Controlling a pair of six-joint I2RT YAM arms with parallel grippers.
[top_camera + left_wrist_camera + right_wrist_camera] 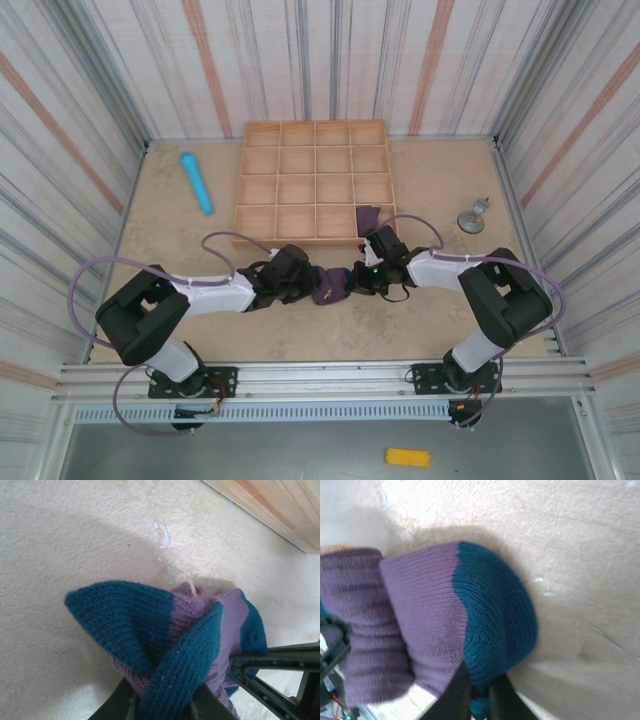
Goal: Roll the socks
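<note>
1. Socks (328, 285): one wad of purple and teal knit lies on the table (330, 335). It sits just in front of the tray's near edge, between the two grippers.
2. Left gripper (312, 283): jaws narrow, clamped on the left side of the wad. In the left wrist view, teal and purple knit (170, 630) bunches up out of the gripper (165, 707).
3. Right gripper (352, 280): jaws pinched together on the wad's right side. In the right wrist view, the gripper (479, 700) nips the lower edge of a rounded teal end (495, 615). Two purple ribbed folds lie to the left of that end.
4. Tray (315, 147): one, wooden, with sixteen compartments in a four-by-four grid. One dark purple bundle (368, 217) sits in the near right corner compartment.
5. Other items, one of each:
   - a light blue cylinder (197, 182) lying left of the tray
   - a small grey metal piece (475, 215) right of the tray
   - a yellow object (408, 457) below the table's front rail
</note>
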